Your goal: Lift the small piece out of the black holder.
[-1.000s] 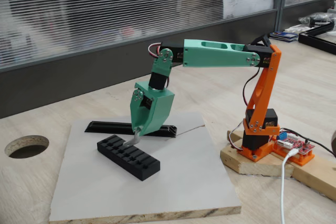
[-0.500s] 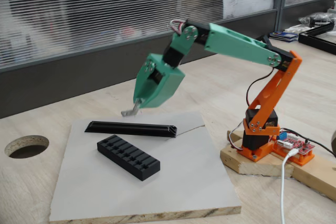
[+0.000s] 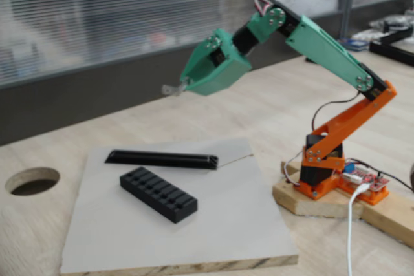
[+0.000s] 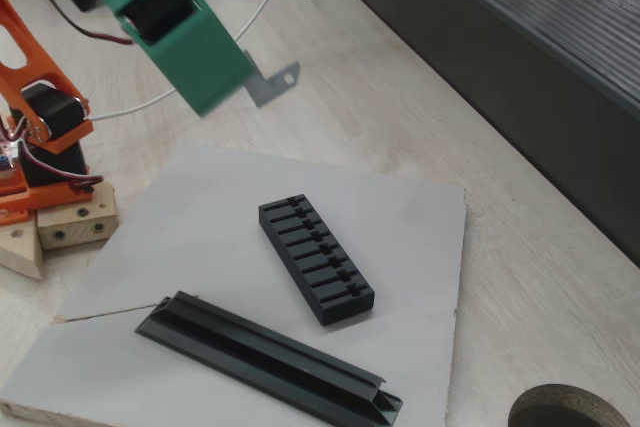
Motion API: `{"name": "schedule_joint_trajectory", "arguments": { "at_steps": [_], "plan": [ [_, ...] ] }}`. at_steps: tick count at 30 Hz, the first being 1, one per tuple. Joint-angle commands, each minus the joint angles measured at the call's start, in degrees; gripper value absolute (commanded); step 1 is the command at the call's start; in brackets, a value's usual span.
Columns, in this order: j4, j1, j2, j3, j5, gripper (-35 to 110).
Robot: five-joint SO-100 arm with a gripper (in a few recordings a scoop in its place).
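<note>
The black holder point(image 3: 158, 194) point(image 4: 315, 259), a slotted block, lies on the grey board point(image 3: 226, 224) point(image 4: 420, 217). High above it my green gripper point(image 3: 182, 86) point(image 4: 243, 84) is shut on the small piece point(image 3: 171, 89) point(image 4: 274, 82), a thin grey metal tab with a hole that sticks out past the fingertips. In a fixed view the tab hangs up and to the left of the holder, well clear of its slots. No tab shows in the holder's slots.
A longer black V-profile rail point(image 3: 162, 158) point(image 4: 270, 359) lies on the board beside the holder. A round hole point(image 3: 31, 180) point(image 4: 575, 409) is cut in the wooden table. The orange arm base point(image 3: 320, 172) point(image 4: 40, 137) stands on a wooden block, with a red circuit board point(image 3: 362, 179) and cables beside it.
The gripper has risen from the holder's top with the small piece in it, climbing steadily up and away from the board as the arm tilts back.
</note>
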Motion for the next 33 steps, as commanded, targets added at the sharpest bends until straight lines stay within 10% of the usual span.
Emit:
{"name": "schedule_joint_trajectory", "arguments": {
  "at_steps": [1, 33],
  "plan": [
    [0.9, 2.2, 4.4, -0.4, 0.4, 6],
    [0.9, 2.2, 10.0, -0.4, 0.9, 6]
  ]
}}
